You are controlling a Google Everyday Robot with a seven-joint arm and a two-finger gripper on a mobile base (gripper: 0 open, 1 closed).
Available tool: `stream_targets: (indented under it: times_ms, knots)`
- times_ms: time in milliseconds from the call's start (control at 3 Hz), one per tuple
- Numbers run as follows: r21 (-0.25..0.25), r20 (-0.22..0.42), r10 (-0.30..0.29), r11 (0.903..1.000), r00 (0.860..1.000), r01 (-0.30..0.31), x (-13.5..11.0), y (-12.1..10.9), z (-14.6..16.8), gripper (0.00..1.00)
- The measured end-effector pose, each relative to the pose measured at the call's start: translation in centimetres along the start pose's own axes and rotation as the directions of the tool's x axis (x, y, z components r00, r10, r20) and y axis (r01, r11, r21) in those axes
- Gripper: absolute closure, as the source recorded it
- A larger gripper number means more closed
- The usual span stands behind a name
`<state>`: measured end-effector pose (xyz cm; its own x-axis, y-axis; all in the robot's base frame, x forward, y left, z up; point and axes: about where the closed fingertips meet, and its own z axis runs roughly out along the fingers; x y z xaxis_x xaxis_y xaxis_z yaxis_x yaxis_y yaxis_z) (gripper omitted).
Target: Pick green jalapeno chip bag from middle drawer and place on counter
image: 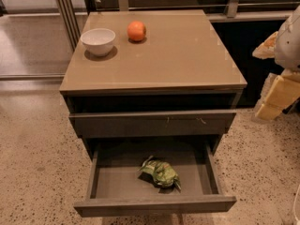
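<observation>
**Reaching down into the open drawer for the bag**

The desk (pixel 178 55) is the tan top of the dark cabinet, and most of it is bare, with the front and right parts free. That leaves plenty of room for the later set-down.

Below it, the drawer (pixel 117 184) is pulled well out, so its grey floor is open from above. The closed front (pixel 150 123) just above overhangs the back of the drawer. A steep approach from the front should clear that edge better than a shallow one.

The hand (pixel 276 97) is at the right edge of the view, beside the cabinet and higher than the desk top. It is well apart from the drawer and holds nothing. It is mostly open. It needs to be wide open before it goes down.

The bag (pixel 161 173) lies crumpled on the drawer floor, slightly right of centre. It is nearer the drawer's front wall than the back and touches neither side wall. The foil will probably crush and slip, so I would close on the raised middle bulk rather than a thin corner, then lift straight up until clear of the walls.

The bowl (pixel 98 40) and the orange (pixel 136 31) sit near the desk's back left. The bag is best put down away from them.
</observation>
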<state>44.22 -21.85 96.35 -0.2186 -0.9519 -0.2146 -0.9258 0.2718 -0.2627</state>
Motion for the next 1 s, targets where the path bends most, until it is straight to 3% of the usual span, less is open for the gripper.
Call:
stream_targets:
  times_ms: [333, 1000]
  knots:
    - [-0.018, 0.048, 0.005, 0.9998, 0.999, -0.004, 1.2, 0.8, 5.1, 0.42]
    - [-0.103, 0.195, 0.073, 0.9933, 0.978, -0.053, 1.1, 2.6, 19.9, 0.88]
